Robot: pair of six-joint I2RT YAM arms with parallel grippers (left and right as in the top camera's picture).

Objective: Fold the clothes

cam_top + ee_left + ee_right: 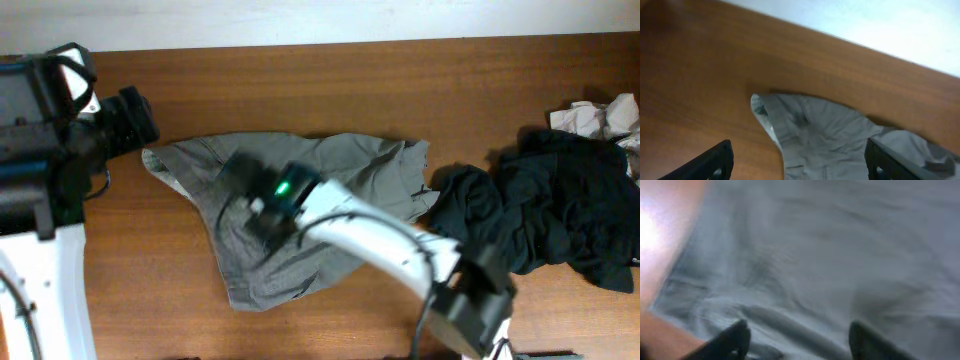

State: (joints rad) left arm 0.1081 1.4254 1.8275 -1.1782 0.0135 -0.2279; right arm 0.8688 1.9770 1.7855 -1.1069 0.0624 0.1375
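Observation:
The clothes are one pair of grey-olive shorts point(330, 190), lying crumpled and partly spread on the wooden table point(300, 90), left of centre. My right gripper point(255, 200) hovers low over their middle. In the right wrist view, which is blurred, the right gripper point(797, 342) is open, with rumpled cloth point(830, 255) under the fingers and nothing pinched. My left gripper point(138, 122) sits just off the shorts' upper left corner. In the left wrist view the left gripper point(800, 167) is wide open above that corner point(805, 130).
A heap of black garments point(550, 220) covers the right side of the table. A small pale cloth point(600, 118) lies at the far right behind it. The white right arm point(390, 245) crosses over the shorts from the front right.

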